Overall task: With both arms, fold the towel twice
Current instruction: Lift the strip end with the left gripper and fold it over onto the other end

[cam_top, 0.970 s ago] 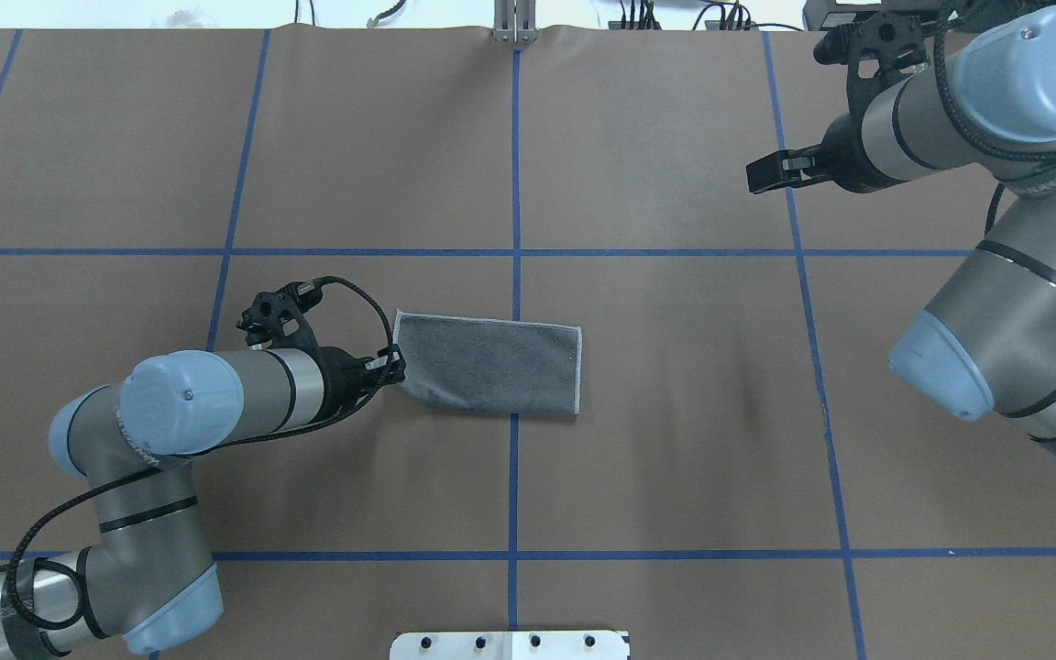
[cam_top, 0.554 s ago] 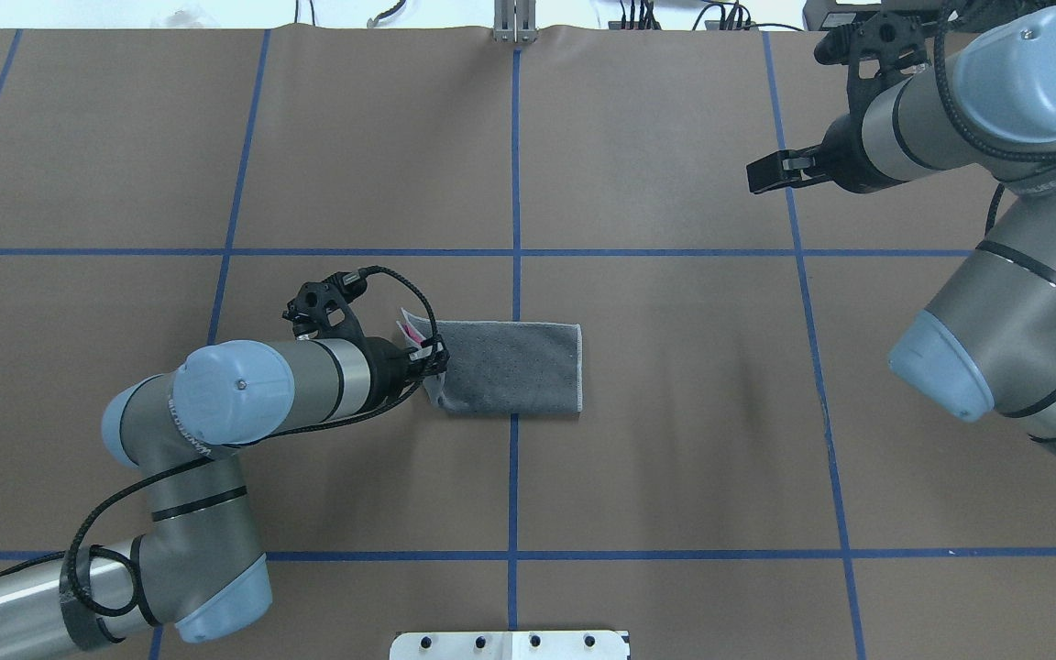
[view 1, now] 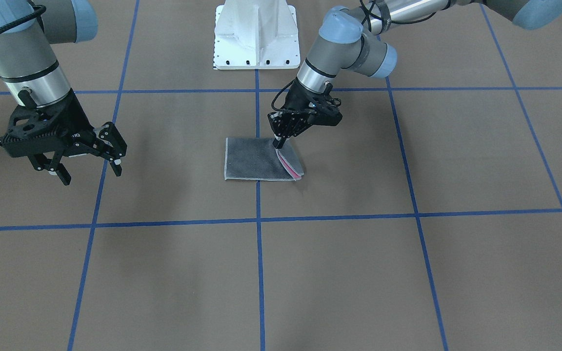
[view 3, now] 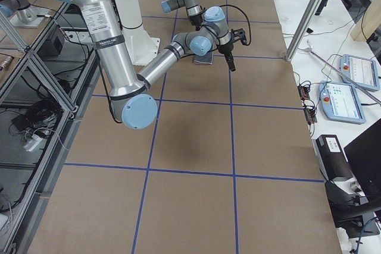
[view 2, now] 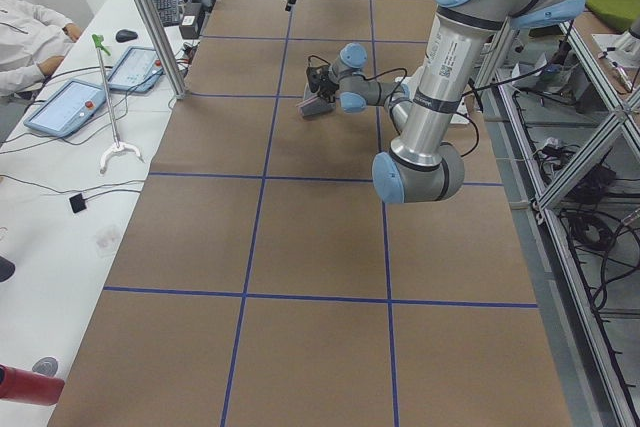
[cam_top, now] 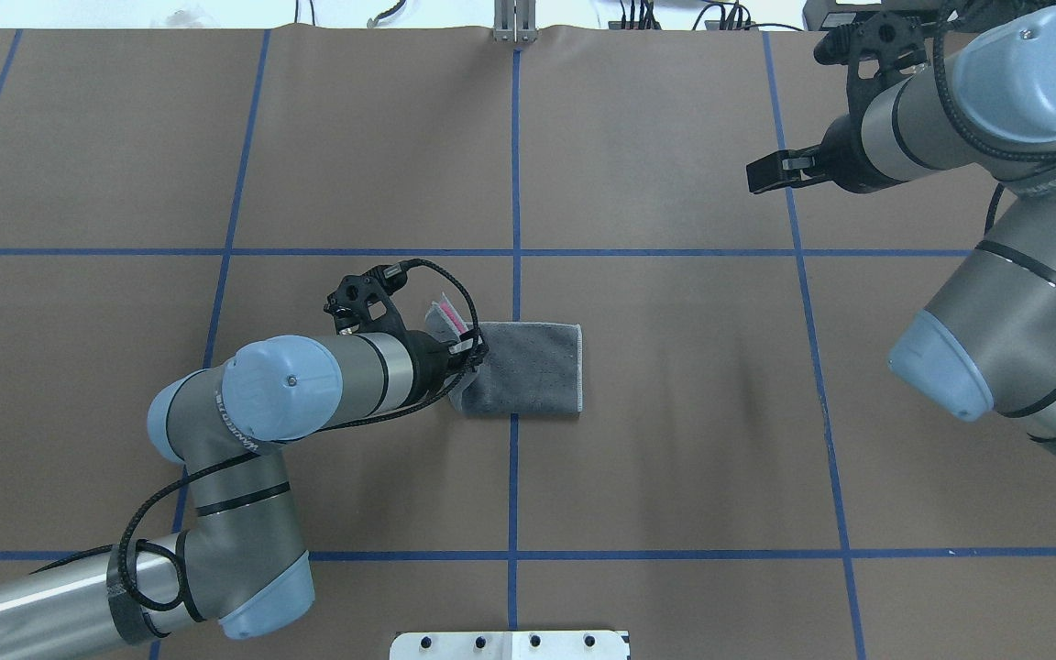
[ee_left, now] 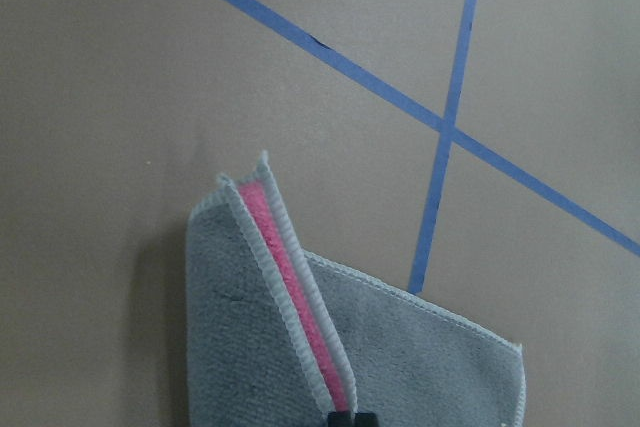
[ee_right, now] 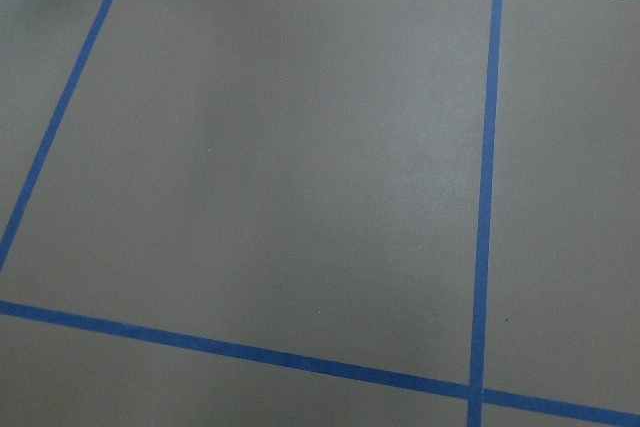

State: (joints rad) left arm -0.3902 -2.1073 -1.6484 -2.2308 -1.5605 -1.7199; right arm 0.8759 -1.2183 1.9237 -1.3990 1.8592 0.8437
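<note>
The towel (cam_top: 533, 367) lies dark grey side up at the table's middle, folded into a short rectangle. It also shows in the front view (view 1: 254, 161). My left gripper (cam_top: 466, 353) is shut on the towel's left short edge and holds it lifted and turned over toward the right. The pink inner face (ee_left: 300, 297) shows between the layers. In the front view the left gripper (view 1: 279, 143) stands over the towel's upper edge. My right gripper (view 1: 90, 174) is open and empty, far off above the table's far right (cam_top: 753, 174).
Blue tape lines (cam_top: 514, 477) mark a grid on the brown table cover. The white pedestal base (view 1: 256, 34) stands at the robot's edge. A metal post (cam_top: 514, 23) stands at the far edge. An operators' bench with tablets (view 2: 70, 107) runs along the far side.
My left gripper has moved right with the towel's left edge, lifting it and laying it over the rest, so the pink face now shows. The right arm has not moved.
</note>
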